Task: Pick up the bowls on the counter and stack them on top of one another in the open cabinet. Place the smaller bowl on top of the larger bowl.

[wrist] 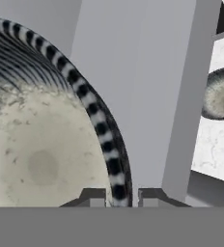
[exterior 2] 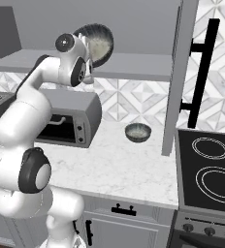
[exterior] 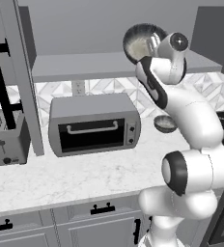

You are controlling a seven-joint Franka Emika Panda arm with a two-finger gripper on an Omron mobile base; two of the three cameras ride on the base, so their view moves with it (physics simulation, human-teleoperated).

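Grey kitchen, marble counter (exterior: pixel 61 178) below. Gripper (wrist: pixel 119 198) is clamped on the rim of the larger bowl (exterior: pixel 140 43), jaws straddling it, the bowl tipped on edge over the open cabinet's shelf (exterior: pixel 85 65). Smaller bowl (exterior 2: pixel 137 132) waits on the counter at about five o'clock from the raised one. Best, I judge, to level the bowl, lower it flat onto the shelf, then let go. No readable writing anywhere.

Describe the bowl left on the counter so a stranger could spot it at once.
Start at the silver toaster oven on the white marble counter. Between it and the black stovetop sits the smaller bowl, upright, alone on the worktop near the tiled wall. Unlike the larger bowl, tilted up at the cabinet shelf, it rests flat.
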